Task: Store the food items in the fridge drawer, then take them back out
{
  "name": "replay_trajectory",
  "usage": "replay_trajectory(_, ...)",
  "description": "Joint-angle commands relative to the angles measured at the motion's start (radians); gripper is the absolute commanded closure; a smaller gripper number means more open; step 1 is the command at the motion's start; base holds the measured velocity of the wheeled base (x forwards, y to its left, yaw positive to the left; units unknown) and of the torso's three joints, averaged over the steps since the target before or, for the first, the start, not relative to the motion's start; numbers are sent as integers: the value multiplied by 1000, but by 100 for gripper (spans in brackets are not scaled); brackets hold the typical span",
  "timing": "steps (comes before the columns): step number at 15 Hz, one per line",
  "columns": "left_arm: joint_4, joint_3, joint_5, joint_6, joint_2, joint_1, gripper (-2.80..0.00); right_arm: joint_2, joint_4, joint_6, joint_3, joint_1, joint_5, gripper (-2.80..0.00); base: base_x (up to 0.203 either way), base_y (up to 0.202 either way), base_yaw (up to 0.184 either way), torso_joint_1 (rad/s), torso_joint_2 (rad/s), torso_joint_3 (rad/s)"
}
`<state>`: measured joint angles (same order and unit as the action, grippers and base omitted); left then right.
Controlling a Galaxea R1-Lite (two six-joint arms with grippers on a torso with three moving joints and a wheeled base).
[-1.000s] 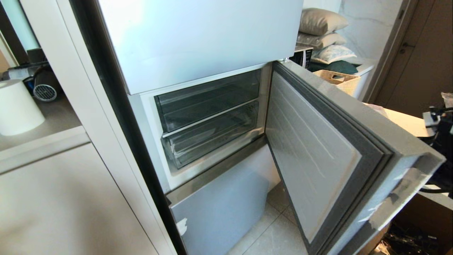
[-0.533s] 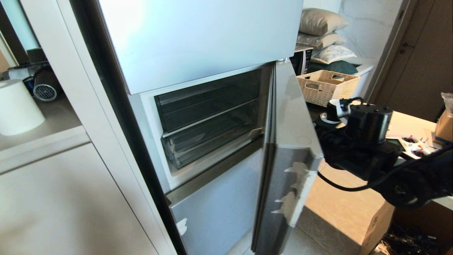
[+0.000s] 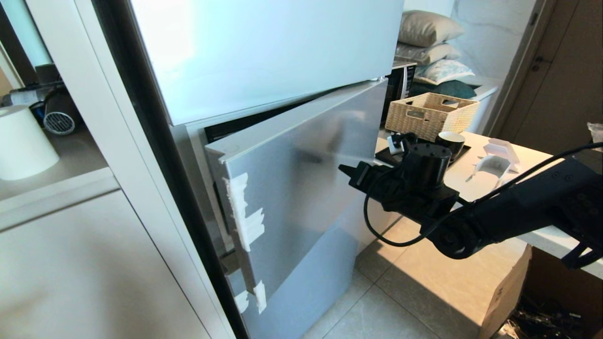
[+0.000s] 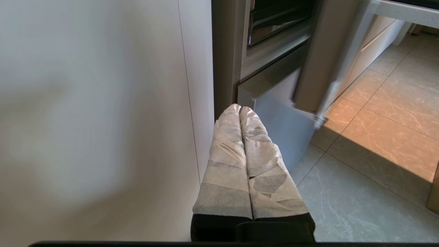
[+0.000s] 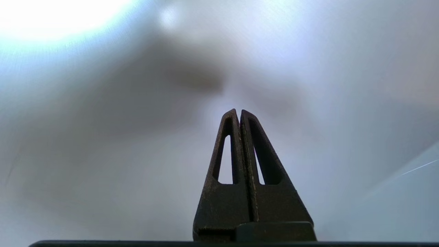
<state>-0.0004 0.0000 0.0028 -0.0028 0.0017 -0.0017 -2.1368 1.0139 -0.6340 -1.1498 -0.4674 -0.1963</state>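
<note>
While fridge door stands nearly closed, right hand points at its face, fingers together; left hand together.

My right arm is matte black with a round cylindrical housing behind the right pincer, a black cable looping beneath. My left pincer wears grey-white tape over black.

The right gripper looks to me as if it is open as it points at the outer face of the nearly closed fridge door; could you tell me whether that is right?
Not quite: the right gripper is shut, its two fingers pressed together, as the right wrist view shows. The rest holds: it points at the outer face of the nearly closed fridge door.
</note>
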Motion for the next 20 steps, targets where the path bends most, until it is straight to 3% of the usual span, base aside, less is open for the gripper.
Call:
replay_trajectory(1,-1,0,0,0,1,0,0,8,37,-3,47,1,-17,0,0,0,0,0,0,0)
replay_trajectory(3,-1,0,0,0,1,0,0,90,131,3,178,3,-49,0,0,0,0,0,0,0)
replay_trajectory(6,0,0,0,0,1,0,0,155,140,-17,200,-7,-235,0,0,0,0,0,0,0)
replay_trajectory(9,-1,0,0,0,1,0,0,183,130,-20,227,-39,-241,0,0,0,0,0,0,0)
replay_trajectory(12,-1,0,0,0,1,0,0,376,111,11,391,-53,-213,0,0,0,0,0,0,0)
replay_trajectory(13,0,0,0,0,1,0,0,483,83,59,477,-54,-188,0,0,0,0,0,0,0)
replay_trajectory(16,-1,0,0,0,1,0,0,836,-139,254,684,-23,-77,0,0,0,0,0,0,0)
replay_trajectory(20,0,0,0,0,1,0,0,1416,-624,490,864,151,1,0,0,0,0,0,0,0)
